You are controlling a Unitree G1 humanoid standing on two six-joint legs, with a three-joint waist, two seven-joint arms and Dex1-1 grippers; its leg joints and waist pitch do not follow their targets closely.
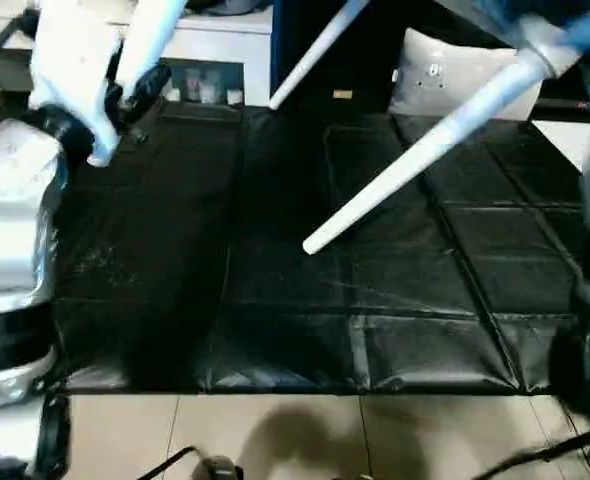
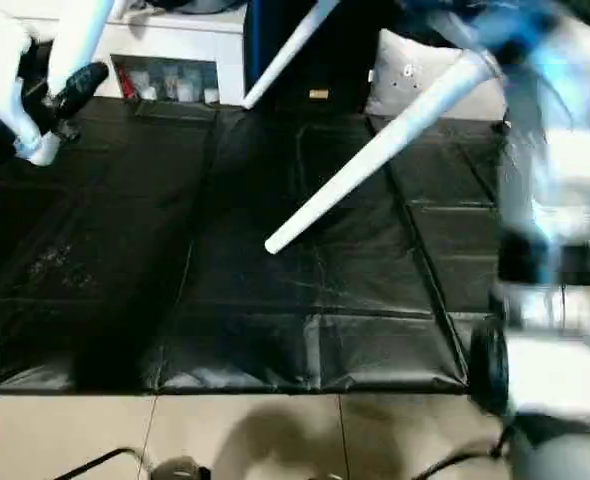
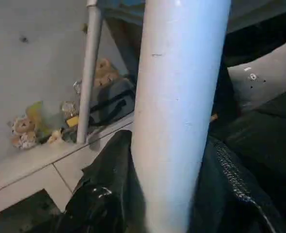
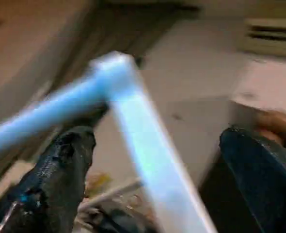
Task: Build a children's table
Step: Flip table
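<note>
- Three legs show in the eye views: one leg [image 1: 415, 160] slanting over the black mat [image 1: 275, 300], a second leg [image 1: 315, 50] further back, a third leg [image 1: 150, 40] at the left tool [image 1: 135, 95].
- Left tool: its two fingers [image 3: 99, 194] stand on either side of that third leg, gripping it, as the left wrist view shows.
- Right tool [image 4: 152, 179]: spread wide, holding nothing; a corner of the top [image 4: 116, 73] lies between its fingers, not gripped.
- Tabletop: raised off the mat, its corner blurred at the upper right of the eye views, the slanting leg apparently seated in it.
- Cushion [image 1: 445, 80]: lies beyond the mat, apart from the work.
- Progress, judged: well advanced; at least three legs appear fitted. The fourth cannot be confirmed. Seating checks and setting the table upright remain.
</note>
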